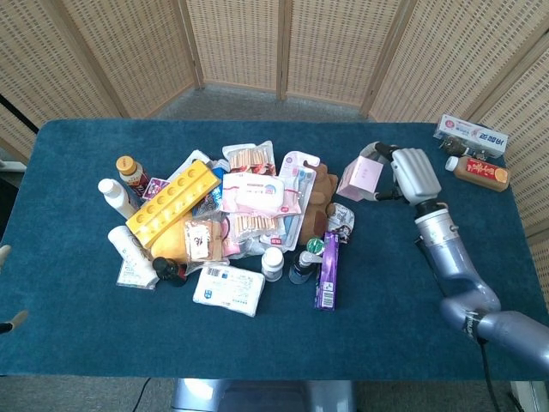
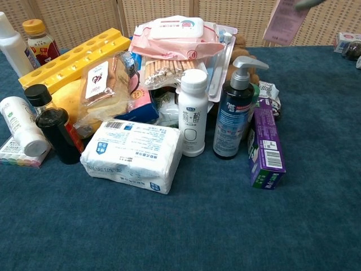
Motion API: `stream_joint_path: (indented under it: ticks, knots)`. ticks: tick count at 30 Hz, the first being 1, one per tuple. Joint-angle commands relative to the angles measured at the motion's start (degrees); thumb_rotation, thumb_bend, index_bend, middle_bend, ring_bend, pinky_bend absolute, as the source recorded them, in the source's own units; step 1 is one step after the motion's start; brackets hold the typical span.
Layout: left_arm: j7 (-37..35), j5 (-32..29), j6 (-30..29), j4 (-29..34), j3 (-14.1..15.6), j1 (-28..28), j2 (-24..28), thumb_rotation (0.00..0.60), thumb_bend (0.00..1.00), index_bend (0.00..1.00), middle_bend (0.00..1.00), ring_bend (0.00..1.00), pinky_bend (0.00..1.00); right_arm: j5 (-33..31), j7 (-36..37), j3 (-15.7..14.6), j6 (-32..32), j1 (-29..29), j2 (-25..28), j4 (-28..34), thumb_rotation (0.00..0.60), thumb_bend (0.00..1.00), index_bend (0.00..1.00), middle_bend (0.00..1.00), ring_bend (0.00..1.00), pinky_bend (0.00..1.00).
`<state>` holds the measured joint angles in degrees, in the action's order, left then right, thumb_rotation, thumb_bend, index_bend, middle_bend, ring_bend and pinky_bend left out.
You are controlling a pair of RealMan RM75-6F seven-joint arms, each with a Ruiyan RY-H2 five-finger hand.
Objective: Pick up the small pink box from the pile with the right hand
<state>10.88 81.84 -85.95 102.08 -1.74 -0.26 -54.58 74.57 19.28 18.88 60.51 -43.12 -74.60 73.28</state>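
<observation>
At the far left of the blue table (image 1: 77, 326), a white bottle (image 1: 112, 196) and an orange-capped bottle (image 1: 130, 172) stand beside the long yellow tray (image 1: 174, 202), which lies slanted across the pile. In front of them sit a dark-liquid bottle (image 2: 52, 125) and a white wrapped pack with a barcode (image 1: 228, 290). The pile's middle is topped by a pink wipes packet (image 1: 254, 194), with a short white bottle (image 2: 192, 113) and a dark blue pump bottle (image 2: 232, 110) standing upright just before it. A purple carton (image 1: 327, 269) lies lengthwise at the pile's right edge.

To the right of the pile, the small pink box (image 1: 360, 178) is off the table surface, clear of the brown item and crumpled packet below it (in the chest view it shows at the top edge, tilted, against the wicker screen). The right hand (image 1: 410, 175) pinches it from the right side, fingers (image 1: 383, 149) curling around the box's upper edge and thumb below. Well apart, in the far right corner, a white-and-red box (image 1: 471, 134) and a brown bottle (image 1: 479, 172) lie side by side.

The left hand cannot be made out in either view.
</observation>
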Motion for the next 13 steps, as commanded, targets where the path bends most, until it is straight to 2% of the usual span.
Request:
stream_joint_path:
  ticks: [1, 7, 13]
  knots:
    - [-1.11, 0.27, 0.34, -0.98, 0.08, -0.21, -0.32, 0.600, 0.00, 0.00, 0.00, 0.00, 0.00, -2.99, -5.91, 3.34, 2.24, 1.53, 6.53, 8.32, 0.600, 0.13, 0.59, 0.64, 0.64, 0.74]
    - [-3.31, 0.78, 0.00, -2.79, 0.28, 0.00, -0.67, 0.600, 0.00, 0.00, 0.00, 0.00, 0.00, -5.04, -9.19, 4.77, 2.73, 2.19, 10.19, 13.67, 0.600, 0.13, 0.59, 0.64, 0.64, 0.74]
    - [-4.87, 1.40, -0.46, -3.87, 0.46, 0.21, -0.57, 0.600, 0.00, 0.00, 0.00, 0.00, 0.00, -5.81, -10.79, 4.78, 3.38, 2.93, 11.38, 15.99, 0.600, 0.13, 0.60, 0.64, 0.64, 0.74]
